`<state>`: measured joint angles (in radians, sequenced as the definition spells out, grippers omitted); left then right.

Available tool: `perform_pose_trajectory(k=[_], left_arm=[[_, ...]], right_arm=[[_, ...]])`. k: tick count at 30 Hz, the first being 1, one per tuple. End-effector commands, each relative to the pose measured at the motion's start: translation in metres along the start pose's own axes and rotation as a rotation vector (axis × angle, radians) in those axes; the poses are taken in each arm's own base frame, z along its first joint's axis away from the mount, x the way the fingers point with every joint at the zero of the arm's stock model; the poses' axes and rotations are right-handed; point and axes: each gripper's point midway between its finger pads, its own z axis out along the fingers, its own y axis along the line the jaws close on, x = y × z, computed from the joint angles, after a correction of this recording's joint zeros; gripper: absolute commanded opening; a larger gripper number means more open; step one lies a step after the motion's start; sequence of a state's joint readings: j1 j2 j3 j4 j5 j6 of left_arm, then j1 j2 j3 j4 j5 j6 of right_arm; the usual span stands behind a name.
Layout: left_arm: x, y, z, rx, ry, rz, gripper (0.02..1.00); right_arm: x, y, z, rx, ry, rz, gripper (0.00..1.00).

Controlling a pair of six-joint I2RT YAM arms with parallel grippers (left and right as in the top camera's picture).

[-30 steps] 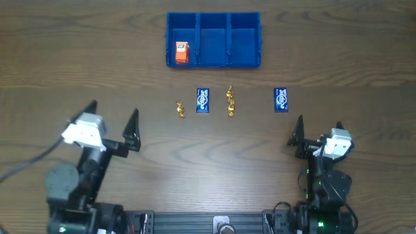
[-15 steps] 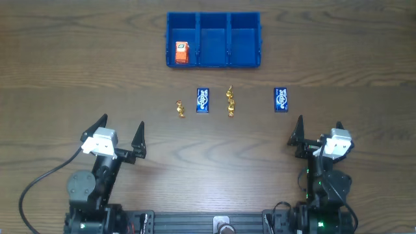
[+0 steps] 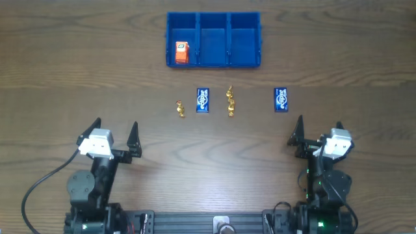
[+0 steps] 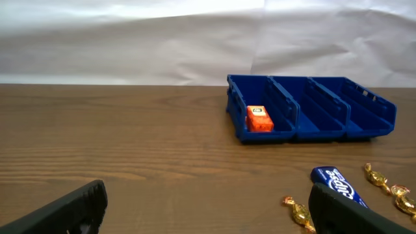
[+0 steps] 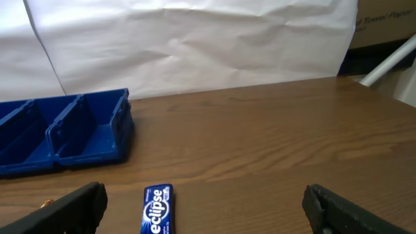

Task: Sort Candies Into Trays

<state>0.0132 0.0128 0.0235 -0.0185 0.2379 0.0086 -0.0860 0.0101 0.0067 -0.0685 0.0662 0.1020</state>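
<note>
A blue three-compartment tray [image 3: 213, 64] [image 4: 364, 120] [image 5: 123, 123] sits at the far middle of the table. An orange candy [image 3: 181, 52] [image 4: 259, 118] lies in its left compartment. In a row nearer to me lie a gold candy [image 3: 181, 108] [image 4: 298, 211], a blue packet [image 3: 203, 100] [image 4: 337, 184], two more gold candies [image 3: 230, 101] [image 4: 390, 190] and a second blue packet [image 3: 281, 99] [image 5: 156, 209]. My left gripper [image 3: 115, 134] hangs open at the near left, well short of the row. My right gripper [image 3: 318, 127] stands open at the near right, just short of the second packet.
The brown wooden table [image 3: 78, 71] is bare around the candies. A white sheet [image 4: 130, 39] hangs behind the far edge. A cardboard box [image 5: 387, 26] stands beyond the table's right side.
My left arm pulled back toward its base, and its gripper dropped lower in the top view. The right arm and all candies stayed where they were.
</note>
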Motion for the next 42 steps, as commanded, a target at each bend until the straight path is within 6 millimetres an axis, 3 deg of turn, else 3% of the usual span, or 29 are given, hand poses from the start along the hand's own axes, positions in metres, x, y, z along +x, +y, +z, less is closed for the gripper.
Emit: perform_pose_trajectory(k=[1, 29, 32, 36, 42], left_arm=[[0.015, -0.001, 0.001, 0.01, 0.044, 0.005, 0.998], [0.015, -0.001, 0.001, 0.01, 0.044, 0.005, 0.998], [0.015, -0.001, 0.001, 0.01, 0.044, 0.005, 0.998], [0.015, -0.001, 0.001, 0.01, 0.044, 0.005, 0.996], [0.015, -0.001, 0.001, 0.01, 0.044, 0.005, 0.998]], right_arm=[[0.0, -0.001, -0.001, 0.002, 0.0, 0.001, 1.0], [0.001, 0.003, 0.0, -0.017, 0.01, 0.002, 1.0], [-0.012, 0.013, -0.001, -0.069, 0.026, 0.034, 1.0], [-0.045, 0.034, 0.001, -0.166, 0.138, 0.087, 1.0], [-0.068, 0.041, 0.029, -0.145, 0.466, 0.094, 1.0]])
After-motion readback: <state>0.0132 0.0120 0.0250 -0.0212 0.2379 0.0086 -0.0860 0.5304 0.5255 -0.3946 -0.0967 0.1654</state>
